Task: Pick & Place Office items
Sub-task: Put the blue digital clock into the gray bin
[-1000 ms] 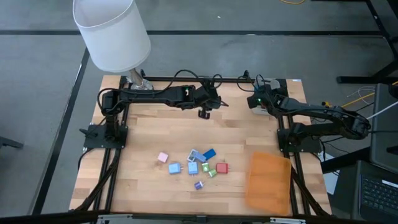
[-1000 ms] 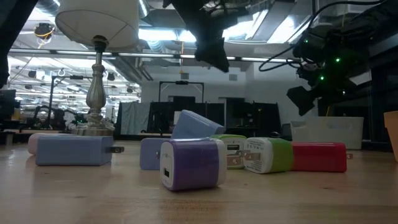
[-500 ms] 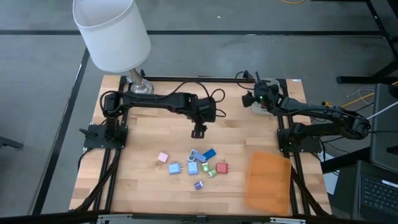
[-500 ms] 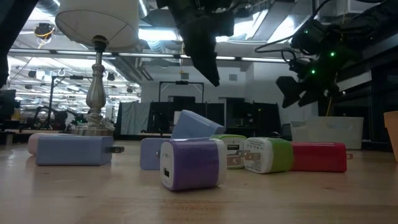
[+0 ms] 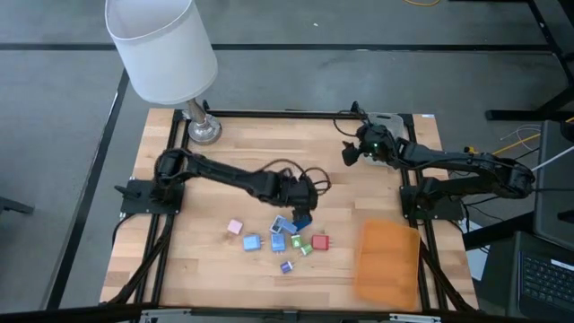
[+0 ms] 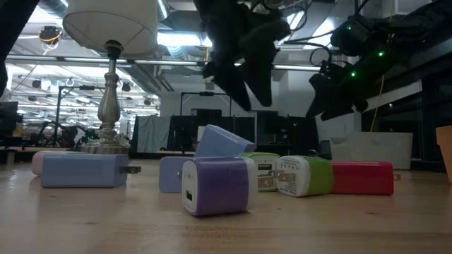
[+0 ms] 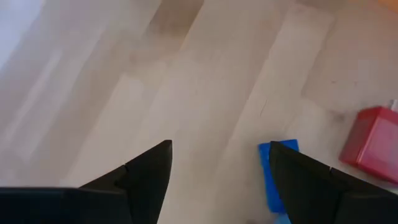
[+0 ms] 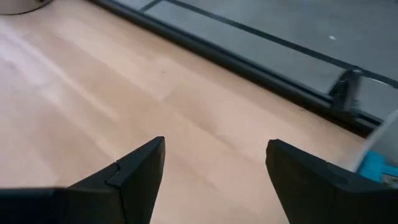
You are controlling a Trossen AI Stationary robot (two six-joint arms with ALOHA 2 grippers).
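Your left gripper [image 7: 217, 180] hung released over the office items [image 5: 285, 238], its blue charger [image 7: 277, 177] beside one fingertip, red charger [image 7: 373, 144] farther out, right gripper [image 8: 214, 171] spread, well apart.

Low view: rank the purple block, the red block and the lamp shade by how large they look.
1. Lamp shade, largest though partly cropped.
2. Purple block.
3. Red block.
The purple block sits nearest the camera, so its lead over the red one may be only apparent.

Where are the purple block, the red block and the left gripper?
purple block [image 6: 215, 185]: low view, front face.
red block [image 6: 361, 177]: low view, side face.
left gripper [image 7: 217, 171]: left wrist view, midway between its open fingertips.
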